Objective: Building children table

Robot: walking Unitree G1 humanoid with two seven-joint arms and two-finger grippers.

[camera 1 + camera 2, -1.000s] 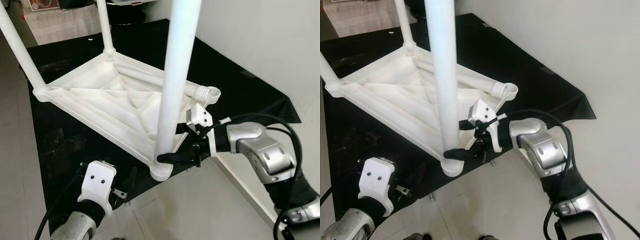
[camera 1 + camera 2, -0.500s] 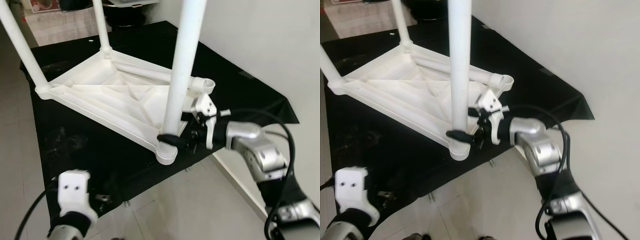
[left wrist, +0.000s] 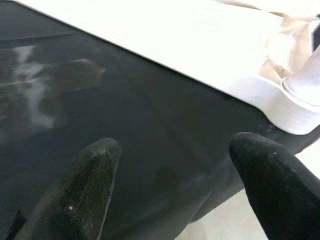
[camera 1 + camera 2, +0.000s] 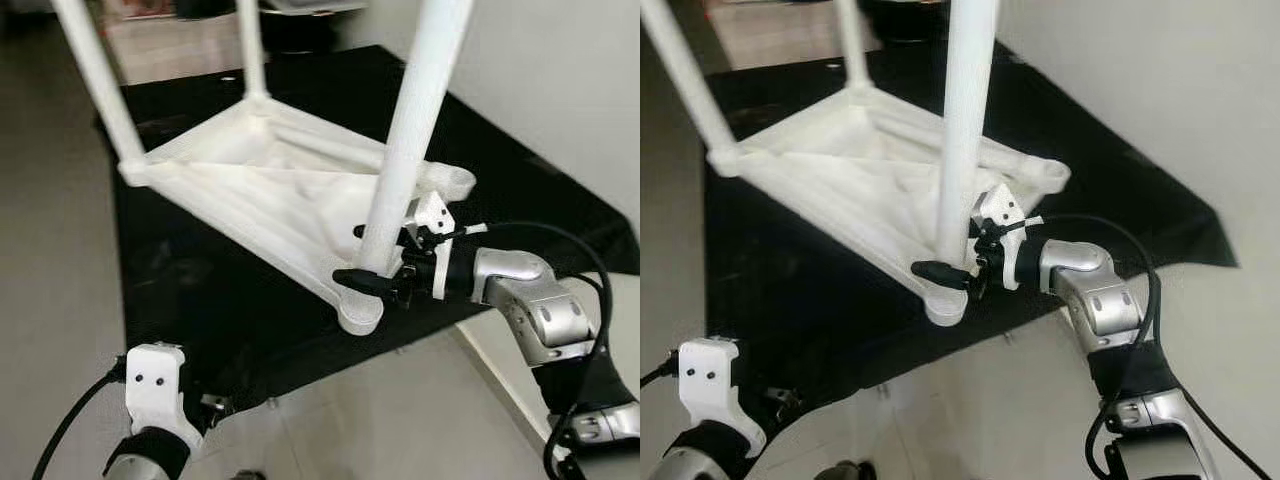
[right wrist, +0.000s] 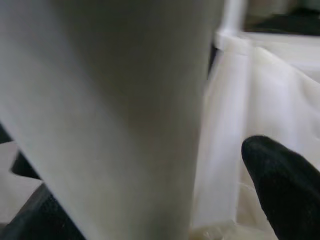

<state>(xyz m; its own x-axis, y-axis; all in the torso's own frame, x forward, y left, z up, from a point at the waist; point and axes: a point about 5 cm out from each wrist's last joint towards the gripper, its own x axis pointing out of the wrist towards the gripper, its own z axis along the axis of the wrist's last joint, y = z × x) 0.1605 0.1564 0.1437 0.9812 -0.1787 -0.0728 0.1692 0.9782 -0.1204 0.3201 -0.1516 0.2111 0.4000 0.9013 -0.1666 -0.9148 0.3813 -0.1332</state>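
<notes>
Once our right claw (image 4: 372,263), open around the white leg (image 4: 405,150) just above its socket (image 4: 360,312), closes, we should twist squarely; left claw (image 3: 170,185) gapes.

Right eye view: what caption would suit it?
Right gripper stands open around a white leg of the upturned children's table.

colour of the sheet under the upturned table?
Black sheet, plain, under the white table; the left eye view shows it best.

The left claw (image 3: 170,190) has drawn back from the table (image 4: 270,190), lower and nearer.
</notes>
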